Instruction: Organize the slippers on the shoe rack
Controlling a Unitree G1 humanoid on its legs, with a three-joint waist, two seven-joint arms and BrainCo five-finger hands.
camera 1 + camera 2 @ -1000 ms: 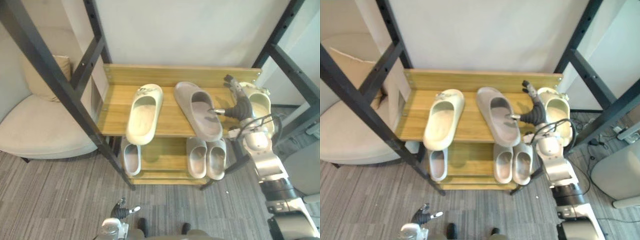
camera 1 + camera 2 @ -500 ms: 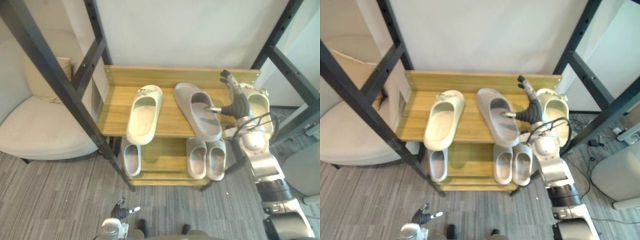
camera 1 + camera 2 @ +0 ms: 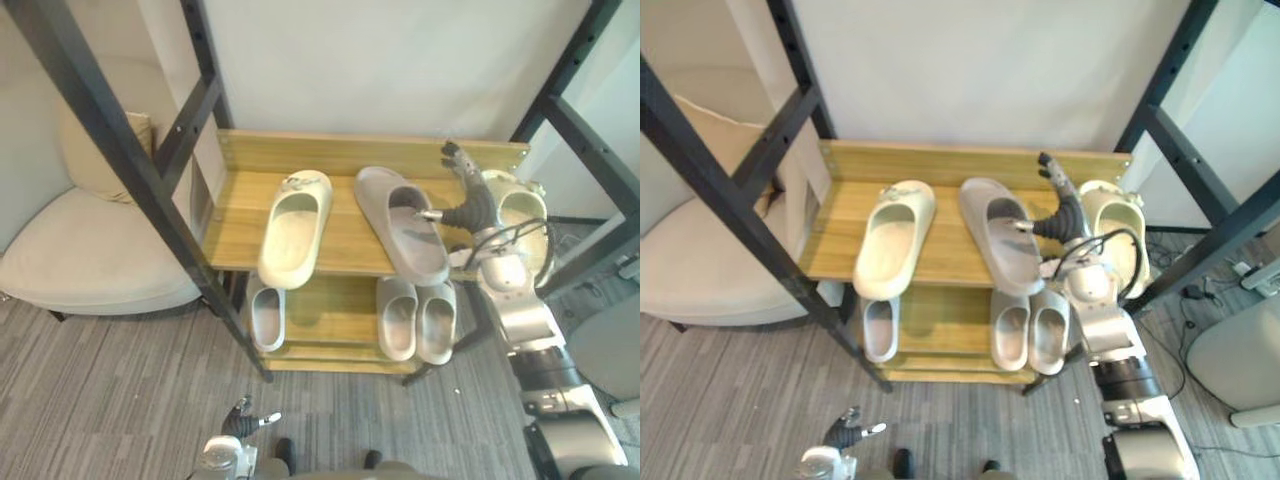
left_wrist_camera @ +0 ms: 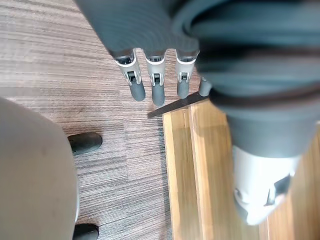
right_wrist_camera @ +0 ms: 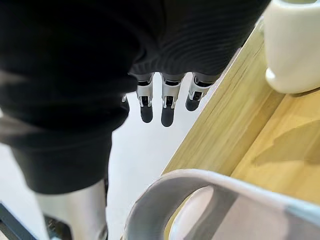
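Note:
A wooden shoe rack [image 3: 350,155] stands against the wall. Its top shelf holds a cream slipper [image 3: 292,225] on the left, a grey slipper [image 3: 402,222] lying aslant in the middle, and a second cream slipper [image 3: 522,205] at the right end. My right hand [image 3: 466,203] is open between the grey and right cream slippers, fingers [image 5: 167,102] pointing toward the wall, thumb over the grey slipper's foot opening. The lower shelf carries a small grey slipper [image 3: 265,316] and a grey pair [image 3: 416,318]. My left hand [image 3: 241,421] hangs open low by the floor, fingers [image 4: 156,86] straight.
A beige armchair [image 3: 90,260] stands left of the rack. Black metal frame posts [image 3: 130,170] slant in front of the rack's left side, and others [image 3: 580,130] rise at the right. A grey rounded object [image 3: 610,350] sits on the floor at the right.
My right hand has edged left and a little up, its thumb still over the grey slipper. The whole view has shifted slightly. The left hand has stayed put.

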